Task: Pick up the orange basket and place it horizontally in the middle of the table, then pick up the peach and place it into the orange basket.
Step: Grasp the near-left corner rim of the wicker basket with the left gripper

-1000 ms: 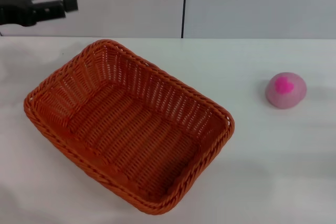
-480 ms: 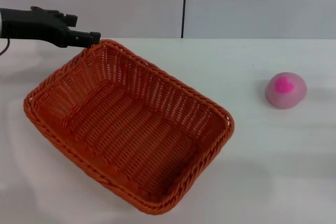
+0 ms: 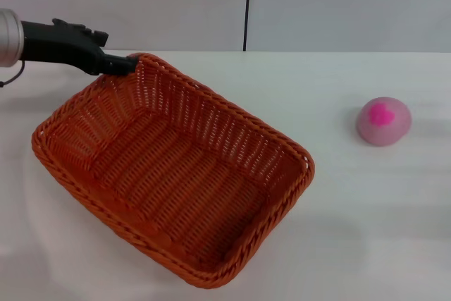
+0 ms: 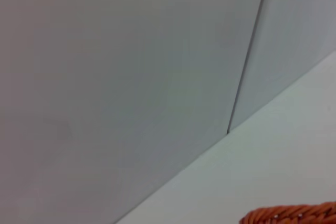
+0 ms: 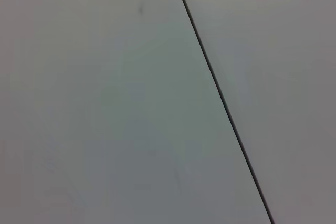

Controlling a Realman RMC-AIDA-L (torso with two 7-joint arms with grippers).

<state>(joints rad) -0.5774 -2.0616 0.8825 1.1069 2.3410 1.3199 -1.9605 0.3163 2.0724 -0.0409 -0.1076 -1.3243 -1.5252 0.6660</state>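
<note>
The orange basket [image 3: 173, 174] lies on the white tabletop [image 3: 352, 230], turned at a slant, one corner toward the far left and the opposite corner toward the near right. Its near edge comes close to the lower border of the head view. Nothing lies inside it; only the woven floor and ribbed sides show. In the left wrist view just a thin sliver of the braided rim [image 4: 294, 215] appears at the frame's border, against the tabletop and the grey wall behind.

The left gripper [image 3: 125, 66] reaches in from the left, with its dark tip at the basket's far-left corner, touching or just over the rim. Seen side-on, its dark fingers are apart, not clamped on the rim. The silver arm segment behind it is cut off by the frame's left border.

The peach [image 3: 383, 121] sits on the tabletop well apart from the basket, to the right, magenta patch upward.

The right gripper appears in no view; its wrist camera shows only grey wall panels [image 5: 105, 103] with a dark seam.
</note>
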